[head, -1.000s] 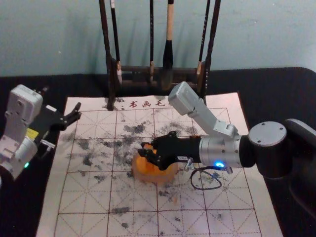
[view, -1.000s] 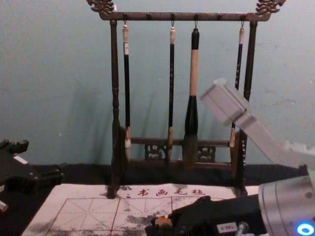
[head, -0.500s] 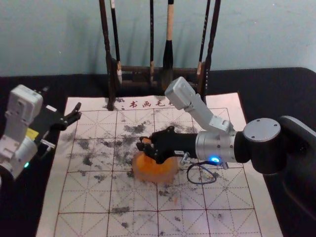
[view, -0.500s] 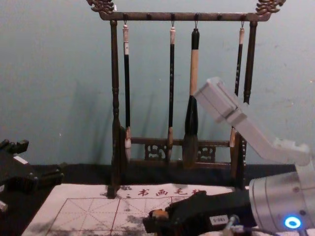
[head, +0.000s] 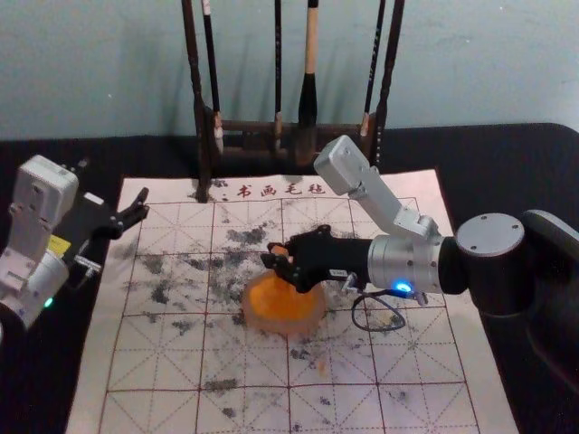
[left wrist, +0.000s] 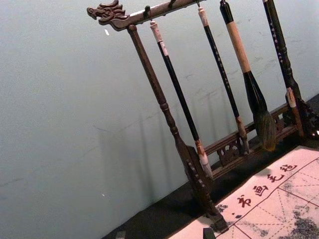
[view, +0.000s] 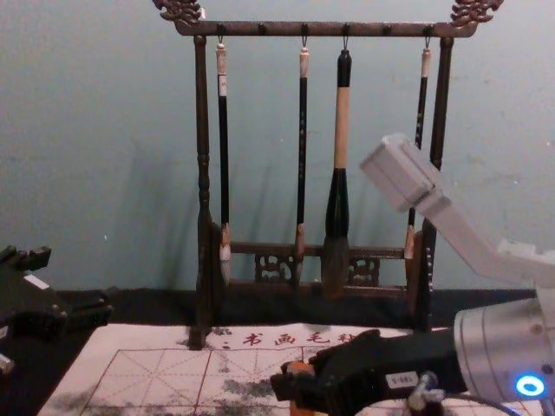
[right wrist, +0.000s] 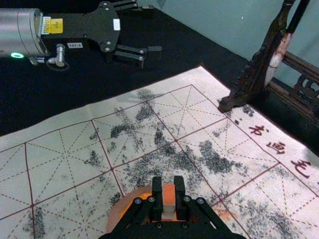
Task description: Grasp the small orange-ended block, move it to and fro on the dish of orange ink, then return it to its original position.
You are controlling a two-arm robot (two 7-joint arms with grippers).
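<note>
Right wrist view: right gripper (right wrist: pixel 169 184) has its jaws narrow, clamped on the block (right wrist: pixel 169 195). Head view puts it by the far side of the ink dish (head: pixel 312 324) (can't tell if it's touching ink). For the rubbing, I'd keep strokes short, level, light, inside the rim; pressing hard could twist the block. Left gripper (right wrist: pixel 152 30) parked at left, jaws wide.
</note>
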